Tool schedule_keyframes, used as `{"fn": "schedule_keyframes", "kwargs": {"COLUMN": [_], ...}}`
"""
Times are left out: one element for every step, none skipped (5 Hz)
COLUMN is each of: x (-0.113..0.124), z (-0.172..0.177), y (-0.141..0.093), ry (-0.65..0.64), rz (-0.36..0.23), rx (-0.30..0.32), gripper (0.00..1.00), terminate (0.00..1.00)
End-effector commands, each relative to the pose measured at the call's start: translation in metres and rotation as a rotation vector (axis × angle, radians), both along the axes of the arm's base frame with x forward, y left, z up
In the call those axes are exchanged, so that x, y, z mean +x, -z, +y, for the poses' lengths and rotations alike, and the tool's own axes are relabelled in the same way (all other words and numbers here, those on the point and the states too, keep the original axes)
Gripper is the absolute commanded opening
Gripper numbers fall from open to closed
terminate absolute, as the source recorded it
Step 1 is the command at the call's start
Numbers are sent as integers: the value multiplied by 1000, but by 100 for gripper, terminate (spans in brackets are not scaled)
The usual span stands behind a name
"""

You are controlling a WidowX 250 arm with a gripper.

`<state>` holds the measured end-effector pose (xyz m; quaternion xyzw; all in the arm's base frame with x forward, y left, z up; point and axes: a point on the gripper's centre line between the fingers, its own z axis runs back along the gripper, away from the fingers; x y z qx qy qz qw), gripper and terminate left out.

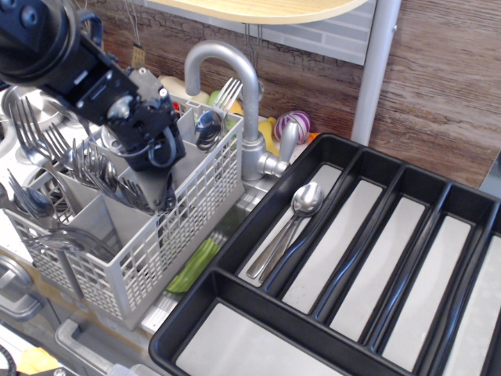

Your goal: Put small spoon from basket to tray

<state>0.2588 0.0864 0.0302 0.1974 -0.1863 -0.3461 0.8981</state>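
Gripper (160,192) reaches down from the upper left into a middle compartment of the basket (168,243), fingertips among the cutlery; whether the jaws are closed on anything cannot be told. Forks (39,137) and spoons (129,192) stand upright in the basket. Tray (258,227) lies just right of the basket, with two spoons (293,219) lying in its leftmost long compartment. Faucet (243,102) rises behind the basket

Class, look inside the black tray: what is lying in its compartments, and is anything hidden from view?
In the tray, the leftmost long compartment holds spoons, bowls toward the faucet, handles overlapping; their number is unclear. The other visible compartments show only pale floors. The tray's right and lower ends run out of frame, unseen.
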Motion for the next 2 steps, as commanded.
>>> {"fn": "schedule_keyframes", "kwargs": {"x": [10,14], "z": [11,12], "y": [-2,0], "ry": [5,-3], "rz": [-48,-56], "rx": [-5,-27], "gripper": [100,100], "terminate": [0,0]}}
